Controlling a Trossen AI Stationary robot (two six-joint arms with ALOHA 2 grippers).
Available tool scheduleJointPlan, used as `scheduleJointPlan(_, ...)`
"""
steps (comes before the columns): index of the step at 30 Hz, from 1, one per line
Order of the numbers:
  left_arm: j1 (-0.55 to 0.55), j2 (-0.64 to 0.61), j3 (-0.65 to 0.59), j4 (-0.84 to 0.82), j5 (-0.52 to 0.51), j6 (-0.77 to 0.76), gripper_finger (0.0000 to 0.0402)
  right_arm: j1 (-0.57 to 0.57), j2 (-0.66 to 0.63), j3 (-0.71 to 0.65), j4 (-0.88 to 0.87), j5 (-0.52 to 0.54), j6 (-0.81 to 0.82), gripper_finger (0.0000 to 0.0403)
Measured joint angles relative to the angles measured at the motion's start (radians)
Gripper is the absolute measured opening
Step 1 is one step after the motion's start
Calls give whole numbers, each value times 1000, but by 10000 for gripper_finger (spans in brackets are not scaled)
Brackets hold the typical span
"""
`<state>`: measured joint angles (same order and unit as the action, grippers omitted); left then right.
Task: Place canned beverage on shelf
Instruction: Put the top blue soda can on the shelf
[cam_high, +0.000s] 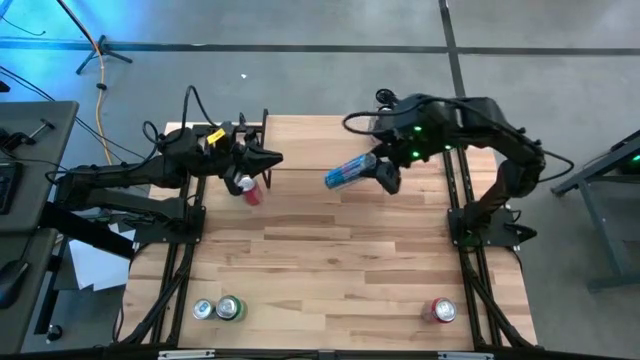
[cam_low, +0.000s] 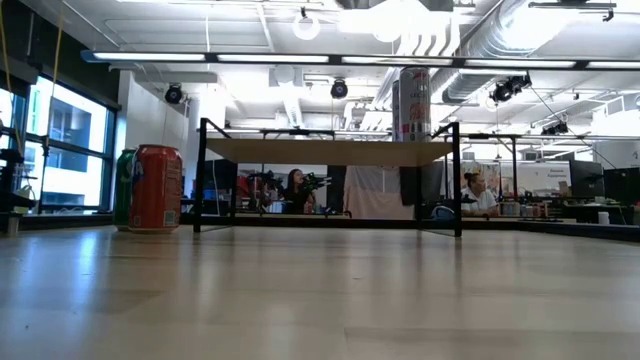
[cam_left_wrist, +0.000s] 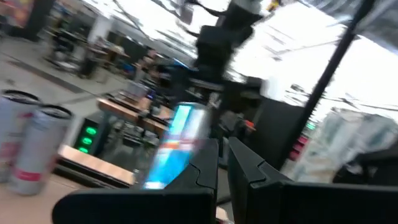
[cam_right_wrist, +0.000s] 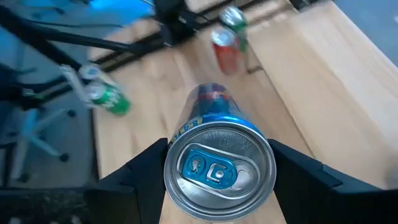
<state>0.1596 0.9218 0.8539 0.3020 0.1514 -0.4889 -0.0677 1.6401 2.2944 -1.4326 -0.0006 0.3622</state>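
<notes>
A blue can (cam_high: 350, 172) is pinched sideways in the right tool (cam_high: 384, 176), up over the shelf (cam_high: 300, 130). The left tool (cam_high: 272, 158) is pressed together, high above the table's left side, where a red can (cam_high: 246, 188) stands beside the shelf.

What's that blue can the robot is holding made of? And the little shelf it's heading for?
The blue can in the right pincer looks like thin aluminium: its bare silvery top with a pull tab shines, and the side carries glossy blue print. The shelf appears to be a pale, matte wood board on thin black legs, probably painted metal. The left pincer hovers nearby.
</notes>
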Motion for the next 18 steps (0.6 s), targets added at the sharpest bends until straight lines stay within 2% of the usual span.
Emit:
scheduleJointPlan(3,-2,0,0,-8,54,-5,0,-36,41,-1,-23,78,11,226)
scheduleJointPlan(7,-4,0,1,-68,46,17,0,-73,89,1,-22,105,-3,226)
scheduleJointPlan(14,-3,29,1,-240,-117,152,1,-111,164,1,-14,98,-69,226)
scheduleJointPlan(18,10,55,1,-268,-139,250,16,-122,174,1,-7,61,-83,226)
